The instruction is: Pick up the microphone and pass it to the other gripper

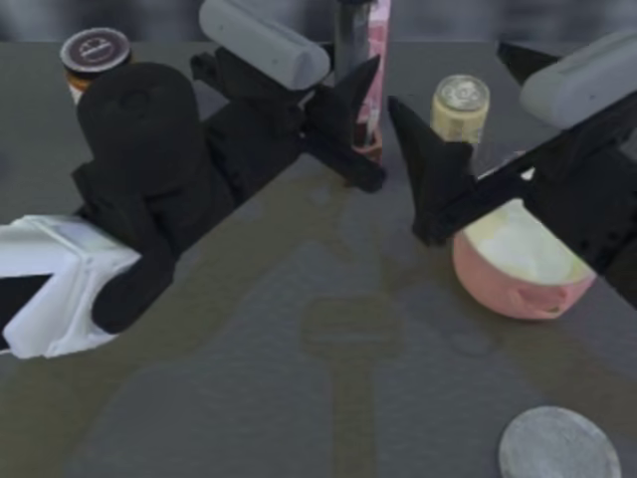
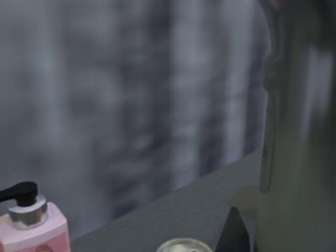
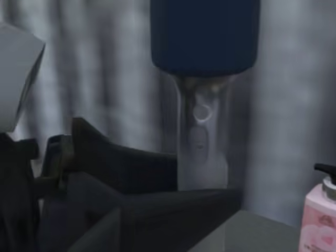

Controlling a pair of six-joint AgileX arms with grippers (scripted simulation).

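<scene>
The microphone (image 3: 202, 142) stands upright in the air, its dark blue foam head (image 3: 205, 37) on top and its grey handle below. My left gripper (image 1: 358, 124), on the white-shelled arm, is shut on the handle; its black fingers (image 3: 131, 168) clamp it from both sides. The top view shows only the handle (image 1: 350, 40), at the back centre. The left wrist view has the handle (image 2: 299, 131) very close. My right gripper (image 1: 410, 169), all black with pointed jaws, hovers open just right of the microphone, apart from it.
A pink pump bottle (image 1: 379, 40) stands behind the microphone. A pale can (image 1: 460, 108) and a pink bowl (image 1: 518, 269) sit under the right arm. At the back left is a dark-lidded jar (image 1: 95, 50), at the front right a grey disc (image 1: 557, 448).
</scene>
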